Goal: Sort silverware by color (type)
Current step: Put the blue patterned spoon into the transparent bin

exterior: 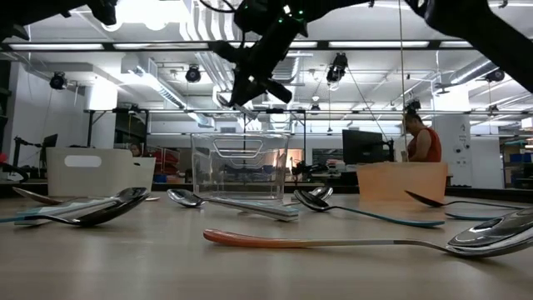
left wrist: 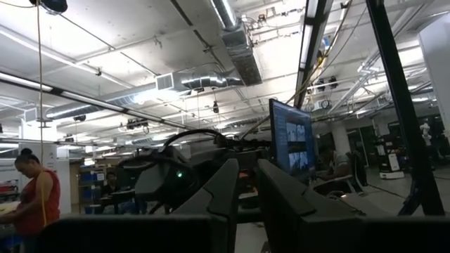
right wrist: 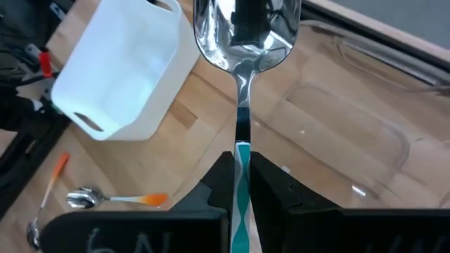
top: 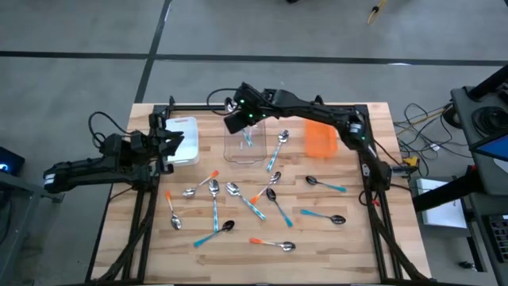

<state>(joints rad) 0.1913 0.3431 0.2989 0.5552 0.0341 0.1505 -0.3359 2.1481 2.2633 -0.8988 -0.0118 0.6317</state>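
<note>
Wood-plank table [top: 349, 254], scattered spoons [top: 274, 197], workshop behind

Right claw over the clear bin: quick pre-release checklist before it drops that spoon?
1. Grip: right claw shut on the teal-handled spoon, handle pinched between its fingers. Ok.
2. Position: in the high view the right claw is above the clear bin. Ok.
3. Spoon lined up inside the bin's rim: the bowl hangs toward the far wall in the wrist view; cannot tell.
4. Bin contents: no spoon lies in the clear bin yet. Ok.
5. Neighbours clear: white bin and orange bin stand apart on either side. Ok.
6. Left claw parked beside the white bin, out of the way. Ok.
</note>
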